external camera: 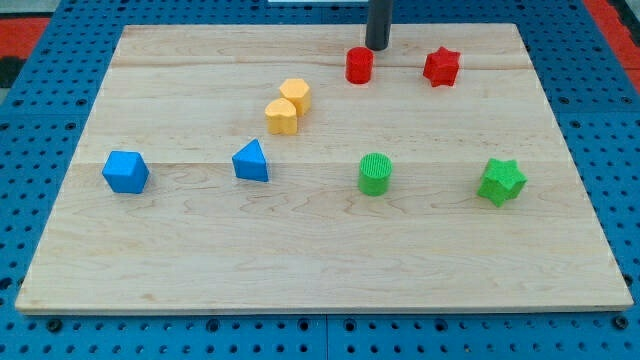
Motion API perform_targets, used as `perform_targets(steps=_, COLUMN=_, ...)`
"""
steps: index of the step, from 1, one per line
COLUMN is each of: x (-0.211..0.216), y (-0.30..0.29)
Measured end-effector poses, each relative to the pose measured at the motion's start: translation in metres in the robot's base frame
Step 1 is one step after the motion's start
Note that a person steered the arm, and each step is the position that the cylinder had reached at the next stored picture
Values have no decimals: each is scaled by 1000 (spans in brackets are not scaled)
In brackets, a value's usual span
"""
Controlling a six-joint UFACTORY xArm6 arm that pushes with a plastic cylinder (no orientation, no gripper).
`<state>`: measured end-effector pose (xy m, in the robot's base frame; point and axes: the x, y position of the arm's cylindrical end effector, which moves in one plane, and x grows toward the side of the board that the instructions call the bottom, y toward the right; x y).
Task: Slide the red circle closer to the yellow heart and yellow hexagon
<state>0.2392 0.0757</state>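
Held my tip (377,47) near the view's top edge of the wooden board (320,260), just above and a shade to the view's right of the red circle (359,65). Could not tell whether it touched the block or stopped just short. Carried no jaws at all, only the straight dark rod (378,20), so could not tell of anything clenched or let go.

Saw the red circle upright, well up the board and a little right of its middle. Found the red star (441,66) level with it, off to the view's right and clearly apart.

Found the yellow hexagon (296,94) below and to the view's left of the red circle, near but not touching. Saw the yellow heart (282,116) pressed against the hexagon's lower left side (the pair read almost as one lump).

Noted, lower down, a row across the board's middle: a blue block (125,171) at the far left (shape hard to make out), then a blue triangle (251,161), a green circle (375,173) and a green star (501,181) at the right, all apart from one another. Saw the board lying on a blue perforated table (30,60).
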Motion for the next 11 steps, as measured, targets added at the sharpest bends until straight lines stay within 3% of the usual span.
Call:
perform_targets(steps=2, x=35, y=-51)
perform_targets(steps=5, x=71, y=-8)
perform_targets(steps=6, x=80, y=-46)
perform_targets(steps=8, x=30, y=-66)
perform_targets(steps=11, x=32, y=-120)
